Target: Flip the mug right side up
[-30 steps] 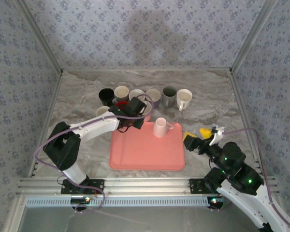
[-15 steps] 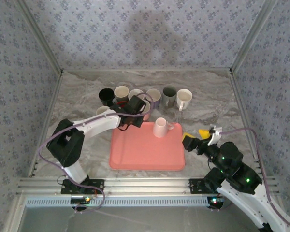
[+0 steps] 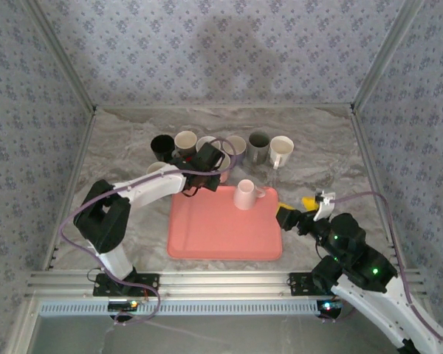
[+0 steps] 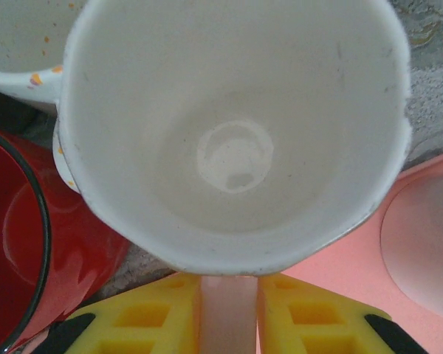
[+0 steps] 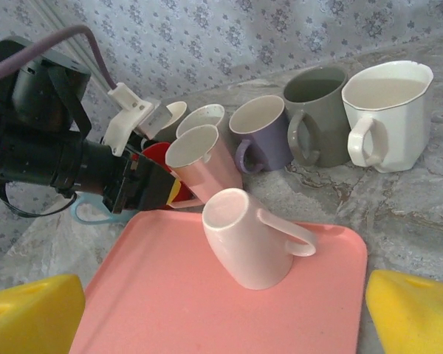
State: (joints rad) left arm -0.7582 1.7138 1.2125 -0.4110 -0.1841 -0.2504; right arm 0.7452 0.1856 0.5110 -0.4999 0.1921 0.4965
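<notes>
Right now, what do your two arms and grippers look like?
The left arm and right arm have white links, black joints and a trailing mauve cable each. The left gripper and right gripper have blocky yellow fingers. Green lights dot the right arm.
</notes>
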